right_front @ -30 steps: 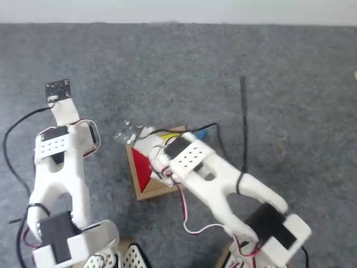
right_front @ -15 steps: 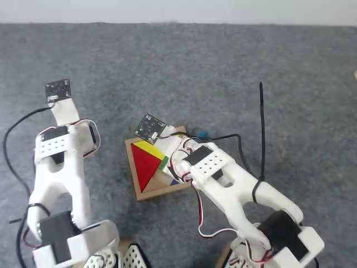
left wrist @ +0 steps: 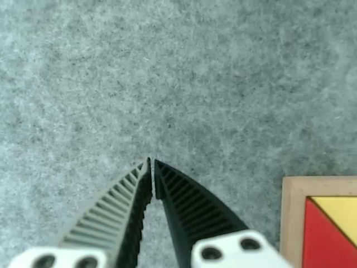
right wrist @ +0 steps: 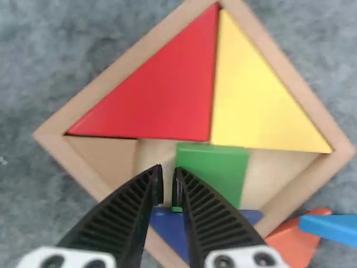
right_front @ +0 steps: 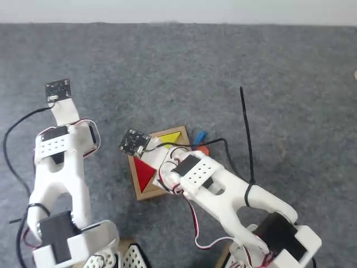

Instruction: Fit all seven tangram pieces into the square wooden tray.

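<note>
Right hand (right wrist: pixel 167 181) over wooden tray (right wrist: pixel 50 137).

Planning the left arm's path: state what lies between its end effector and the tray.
Only bare grey carpet, seen in the left wrist view, separates the left end effector and the wooden tray.

The left arm (right_front: pixel 56 167) stood at eight o'clock, aimed toward twelve, the left gripper (left wrist: pixel 151 163) pinched closed. The right arm (right_front: pixel 223 195) slanted from five toward ten o'clock, the right gripper (right wrist: pixel 167 170) closed to a sliver.
</note>
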